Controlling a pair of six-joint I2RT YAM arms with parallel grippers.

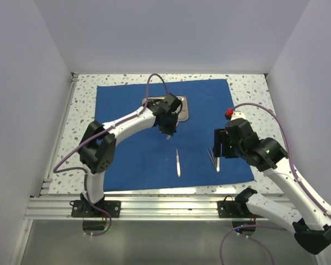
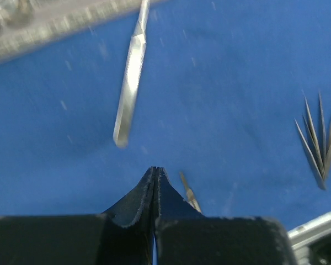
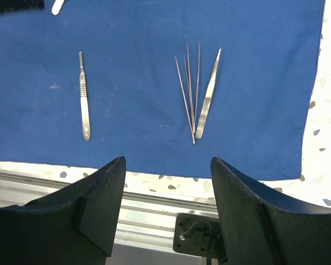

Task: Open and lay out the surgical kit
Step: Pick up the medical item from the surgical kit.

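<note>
The royal-blue cloth (image 1: 132, 154) lies spread flat on the table. The steel tray (image 1: 184, 108) sits at its far middle, partly hidden by my left arm. My left gripper (image 1: 169, 133) hovers just in front of the tray, jaws pressed together (image 2: 155, 170), with a thin silver instrument (image 2: 190, 192) poking out from behind its right finger. A scalpel-like handle (image 1: 178, 163) (image 3: 84, 96) lies mid-cloth. Several fine tweezers lie to the right. My right gripper (image 1: 219, 144) (image 3: 168, 160) hangs open above them, holding nothing.
A small red knob (image 1: 229, 114) shows at the cloth's right edge by the right arm. An aluminium rail (image 1: 154, 205) runs along the near edge. Speckled tabletop (image 1: 254, 99) borders the cloth, and white walls close in on three sides.
</note>
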